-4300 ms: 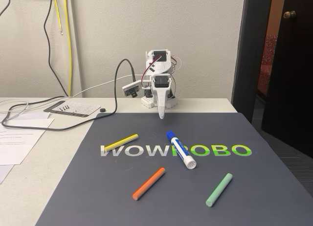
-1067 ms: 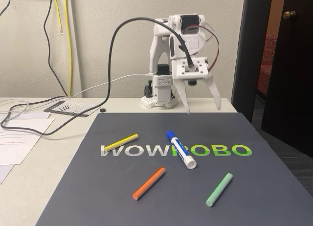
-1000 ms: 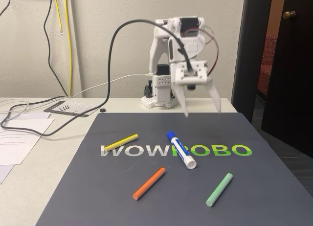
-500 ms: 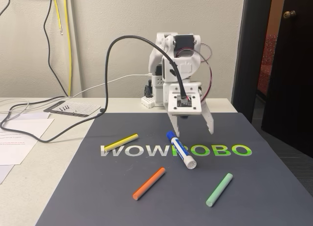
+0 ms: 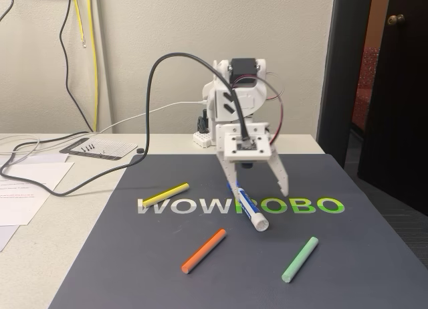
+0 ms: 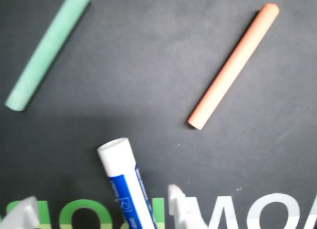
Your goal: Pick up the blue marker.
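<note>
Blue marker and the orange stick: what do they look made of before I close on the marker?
Blue marker: likely smooth plastic, glossy white barrel with a printed blue label. Orange stick: matte and even, possibly chalk or foam; I cannot tell which.

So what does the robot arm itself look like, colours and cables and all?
The arm is white plastic with black servo blocks. A thick black cable loops to the wrist, beside thin red wires. The gripper has two tapered white fingers.

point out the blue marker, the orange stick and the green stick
blue marker (image 5: 250, 209), fixed view, on its labelled barrel
orange stick (image 6: 233, 66), wrist view, mid-length
green stick (image 5: 299, 259), fixed view, mid-length
</note>
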Tool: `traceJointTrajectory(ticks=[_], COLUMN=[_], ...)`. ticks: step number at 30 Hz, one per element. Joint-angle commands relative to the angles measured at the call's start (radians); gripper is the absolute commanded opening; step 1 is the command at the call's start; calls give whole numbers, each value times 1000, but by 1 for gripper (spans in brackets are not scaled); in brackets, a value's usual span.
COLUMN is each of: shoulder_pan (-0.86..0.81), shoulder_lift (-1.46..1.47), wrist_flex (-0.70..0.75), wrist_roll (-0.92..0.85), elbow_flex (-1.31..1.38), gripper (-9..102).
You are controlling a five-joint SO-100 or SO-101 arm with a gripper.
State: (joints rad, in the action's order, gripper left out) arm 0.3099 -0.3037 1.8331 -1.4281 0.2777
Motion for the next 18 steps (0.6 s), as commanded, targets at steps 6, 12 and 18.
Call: traceJointTrajectory(ticks=[6, 12, 18], shoulder_pan=[-34, -52, -46], shoulder_lift=[11, 48, 77], wrist_flex=[46, 57, 89], wrist_roll=[-51, -94, -104], elbow_flex=[41, 41, 41], gripper=[34, 34, 34])
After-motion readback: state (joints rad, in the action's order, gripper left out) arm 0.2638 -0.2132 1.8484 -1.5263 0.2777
